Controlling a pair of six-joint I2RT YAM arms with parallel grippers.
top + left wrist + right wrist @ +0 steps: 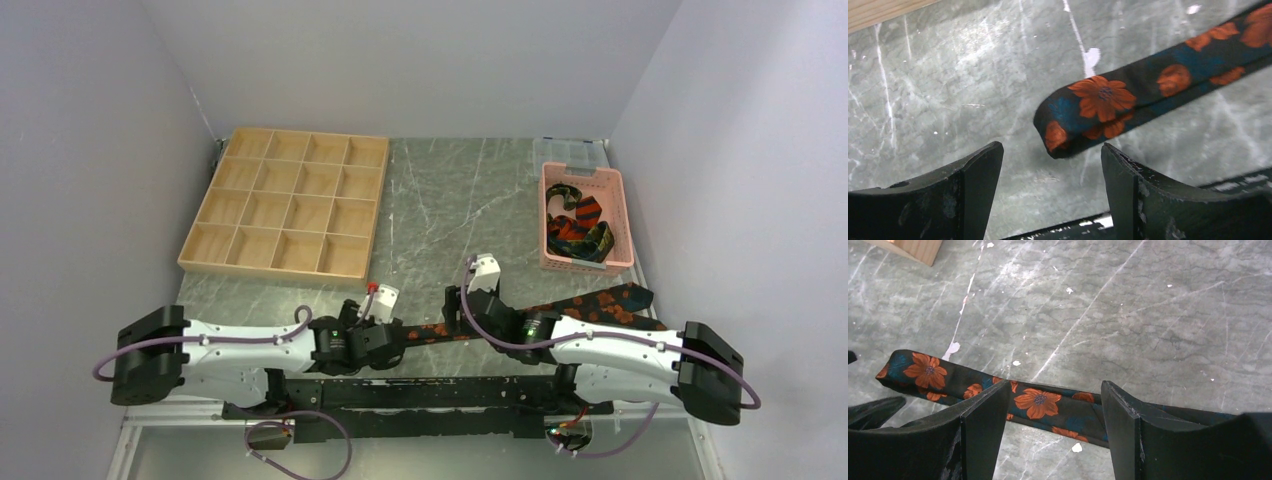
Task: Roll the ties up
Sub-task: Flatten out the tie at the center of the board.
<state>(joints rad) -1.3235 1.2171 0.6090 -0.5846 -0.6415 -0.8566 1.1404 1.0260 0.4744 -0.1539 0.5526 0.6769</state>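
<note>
Here's the flowered tie [590, 305], stretched along the near part of the table [440, 200]. Its wide end is off to the right and its narrow end is toward the middle, right in front of the left gripper [1050, 150]. That pincer is spread wide and holds nothing. The narrow end, which looks doubled back on itself, lies just ahead of the gap between its fingertips. The right gripper [1055, 387] is wide open and empty too, poised over the strip a little further right, with the fabric running across beneath the gap. The other ties [578, 225] sit bundled in the pink basket [622, 215] at the far right, and the wooden tray [270, 268] is at the far left.

The roll has barely begun, I'd say. To do it well, the left closes squarely on that doubled end, fingers across the full width, and turns it over tight toward the right — a loose first turn will likely go cone-shaped. The right should pin the strip flat just beside it so the edges stack. It's probably slippery fabric — gentle tension, no yanking.
</note>
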